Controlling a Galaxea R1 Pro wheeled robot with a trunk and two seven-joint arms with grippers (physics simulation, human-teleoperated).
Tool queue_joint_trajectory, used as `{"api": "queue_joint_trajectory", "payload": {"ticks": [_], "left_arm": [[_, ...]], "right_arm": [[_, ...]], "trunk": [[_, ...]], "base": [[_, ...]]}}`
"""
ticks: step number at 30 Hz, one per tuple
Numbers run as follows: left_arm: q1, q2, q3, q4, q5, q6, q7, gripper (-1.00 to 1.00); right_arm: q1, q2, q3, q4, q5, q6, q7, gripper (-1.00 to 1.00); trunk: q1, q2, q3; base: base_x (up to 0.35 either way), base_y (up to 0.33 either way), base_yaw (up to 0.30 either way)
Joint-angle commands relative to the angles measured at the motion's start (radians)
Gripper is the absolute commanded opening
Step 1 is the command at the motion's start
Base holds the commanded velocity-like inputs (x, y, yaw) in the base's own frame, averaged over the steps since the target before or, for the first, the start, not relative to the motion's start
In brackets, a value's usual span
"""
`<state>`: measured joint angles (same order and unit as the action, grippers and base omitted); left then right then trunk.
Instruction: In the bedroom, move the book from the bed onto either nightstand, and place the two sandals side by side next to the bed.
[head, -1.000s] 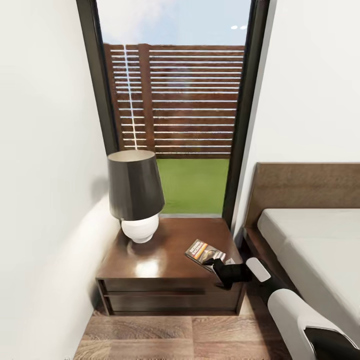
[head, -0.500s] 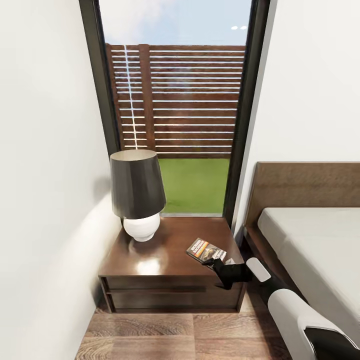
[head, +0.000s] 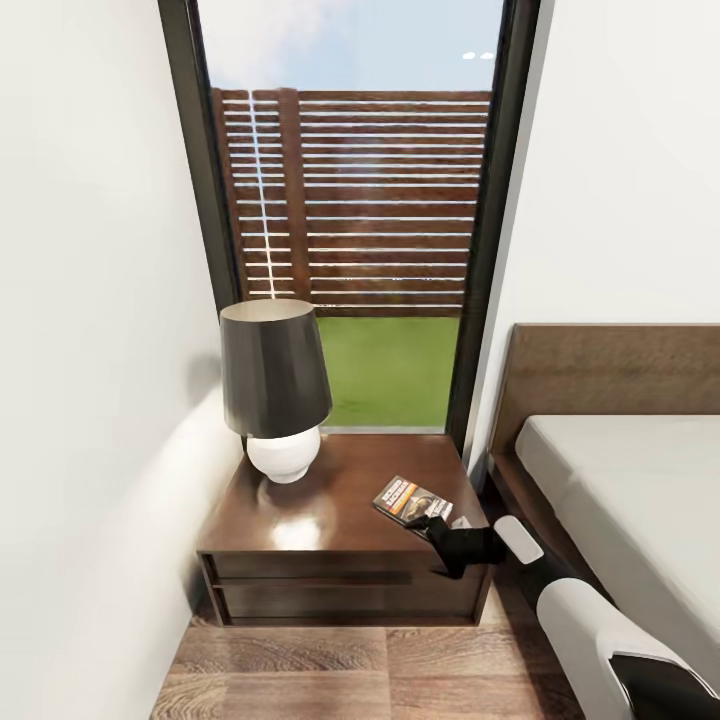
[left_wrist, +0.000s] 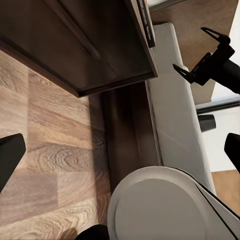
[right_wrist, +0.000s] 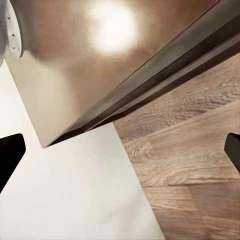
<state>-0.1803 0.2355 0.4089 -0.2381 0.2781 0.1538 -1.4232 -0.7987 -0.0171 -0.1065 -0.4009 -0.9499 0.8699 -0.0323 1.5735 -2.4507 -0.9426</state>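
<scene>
The book (head: 412, 503) lies flat on the nightstand (head: 320, 500), near its front right corner. My right gripper (head: 428, 523) hovers just at the book's near edge, open and holding nothing; the left wrist view also catches that right gripper (left_wrist: 188, 47) with its fingers spread. In its own view the right gripper (right_wrist: 120, 150) looks over the nightstand's glossy top (right_wrist: 100, 60). My left gripper (left_wrist: 120, 155) is open and empty, low over the wood floor (left_wrist: 50, 150) by the nightstand front (left_wrist: 90, 45). The bed (head: 630, 480) stands to the right. The sandals are out of view.
A lamp (head: 275, 385) with a dark shade and white base stands on the nightstand's back left. A white wall (head: 90, 400) closes in on the left and a tall dark-framed window (head: 360, 250) is behind. The bed frame (head: 515, 500) runs close beside the nightstand.
The whole picture shifted slightly, so the camera moved. My right gripper has edged back a little from the book, which stays on the nightstand.
</scene>
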Motion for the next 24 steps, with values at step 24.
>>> {"api": "queue_joint_trajectory", "payload": {"ticks": [24], "left_arm": [[0.000,-0.004,-0.005,0.000,0.004,0.009,0.011,1.00]], "right_arm": [[0.083,-0.091,-0.024,0.070,-0.005,0.004,0.252,1.00]], "trunk": [[0.000,0.000,-0.001]], "base": [[0.000,0.000,0.000]]}}
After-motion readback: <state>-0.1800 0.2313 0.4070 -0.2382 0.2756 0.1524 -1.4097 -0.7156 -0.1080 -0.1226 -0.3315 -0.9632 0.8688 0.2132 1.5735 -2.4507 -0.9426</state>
